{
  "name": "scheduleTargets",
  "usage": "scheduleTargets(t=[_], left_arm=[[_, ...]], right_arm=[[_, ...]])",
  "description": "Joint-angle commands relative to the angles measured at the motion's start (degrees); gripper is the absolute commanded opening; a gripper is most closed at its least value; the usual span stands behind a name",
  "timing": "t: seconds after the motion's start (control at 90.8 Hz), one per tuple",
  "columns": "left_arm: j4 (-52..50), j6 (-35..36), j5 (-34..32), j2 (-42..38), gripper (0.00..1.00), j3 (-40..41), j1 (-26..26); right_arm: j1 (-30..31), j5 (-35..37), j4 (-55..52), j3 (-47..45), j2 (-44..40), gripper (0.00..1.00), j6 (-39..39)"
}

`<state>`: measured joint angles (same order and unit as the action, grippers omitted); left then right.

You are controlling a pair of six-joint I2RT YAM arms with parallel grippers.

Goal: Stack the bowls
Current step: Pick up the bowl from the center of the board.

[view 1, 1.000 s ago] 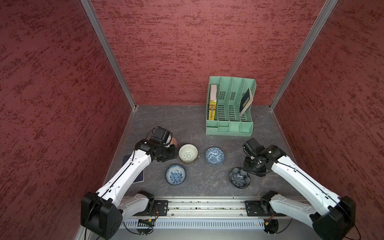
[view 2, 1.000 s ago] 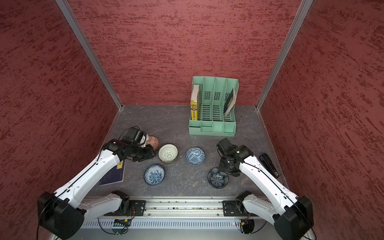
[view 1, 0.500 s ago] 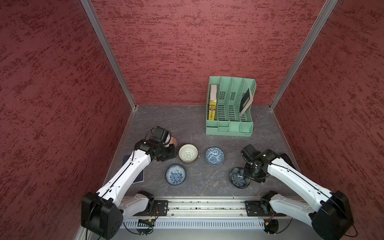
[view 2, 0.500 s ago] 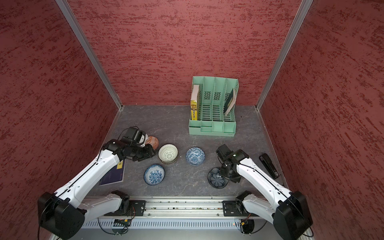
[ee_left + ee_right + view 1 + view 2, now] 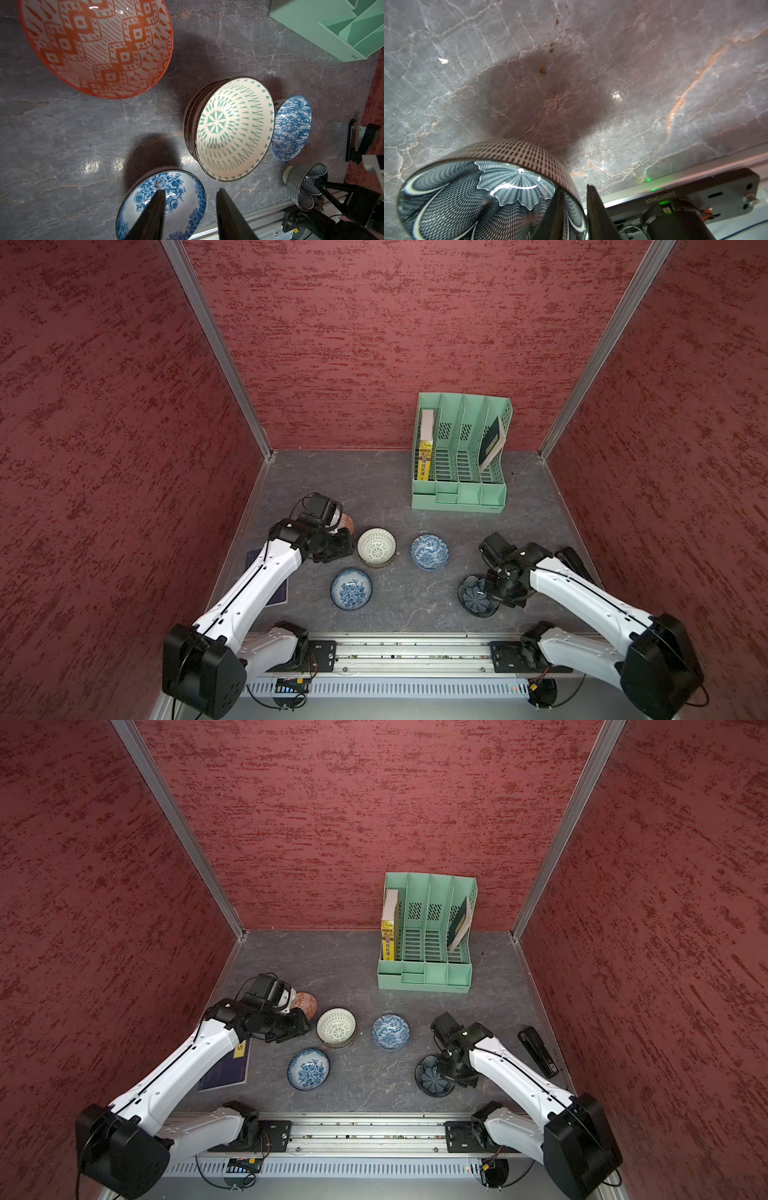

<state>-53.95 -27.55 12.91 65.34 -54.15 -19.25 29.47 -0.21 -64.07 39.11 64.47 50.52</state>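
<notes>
My right gripper (image 5: 575,187) is closing on the rim of the dark flower-patterned bowl (image 5: 477,197), one finger inside and one outside; in both top views this bowl (image 5: 473,597) (image 5: 430,1081) sits front right. My left gripper (image 5: 191,189) hangs open and holds nothing, beside the orange geometric bowl (image 5: 97,47) (image 5: 305,1004). A cream bowl (image 5: 376,546) (image 5: 232,128) rests nested on top of striped ones. To its right stands a blue-white bowl (image 5: 429,551) (image 5: 291,126). A blue floral bowl (image 5: 351,588) (image 5: 176,193) lies nearer the front.
A mint-green file rack (image 5: 459,464) with books stands at the back right. A black stapler (image 5: 538,1052) lies by the right wall. Under my left arm lies a dark blue notebook (image 5: 226,1069). The metal rail (image 5: 395,651) runs along the front edge.
My right gripper has come down and toward the front onto the dark bowl's rim and its jaws have narrowed around it. The left arm has barely moved.
</notes>
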Motion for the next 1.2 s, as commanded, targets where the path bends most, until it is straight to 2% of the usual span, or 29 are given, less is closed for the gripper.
scheduleTargets(t=[0.0, 0.132, 0.452, 0.617, 0.826, 1.025, 1.19], left_arm=[[1.00, 0.87, 0.16, -0.21, 0.43, 0.63, 0.29], [1.04, 0.91, 0.16, -0.13, 0.43, 0.59, 0.32], [0.96, 0.89, 0.03, -0.36, 0.43, 0.64, 0.07], [0.80, 0.87, 0.76, -0.32, 0.43, 0.37, -0.13], [-0.96, 1.18, 4.71, -0.68, 0.43, -1.88, 0.08], [-3.97, 1.91, 10.95, 0.92, 0.44, -6.78, 0.09], [-5.53, 2.11, 15.75, 2.72, 0.44, -10.84, 0.08]], right_arm=[[-0.21, -1.04, 2.37, -0.53, 0.22, 0.20, 0.15], [-0.25, -1.11, 2.33, 0.11, 0.37, 0.17, -0.25], [-0.23, -1.43, -0.10, 1.90, -1.34, 0.00, -1.77], [-0.23, -1.52, -4.19, 5.63, -4.17, 0.00, -3.45], [-0.21, -2.92, -8.23, 12.92, -4.69, 0.00, -7.02], [-0.22, -4.72, -9.95, 21.10, -1.70, 0.00, -9.85], [-0.05, -8.05, -10.07, 27.82, 3.91, 0.00, -13.79]])
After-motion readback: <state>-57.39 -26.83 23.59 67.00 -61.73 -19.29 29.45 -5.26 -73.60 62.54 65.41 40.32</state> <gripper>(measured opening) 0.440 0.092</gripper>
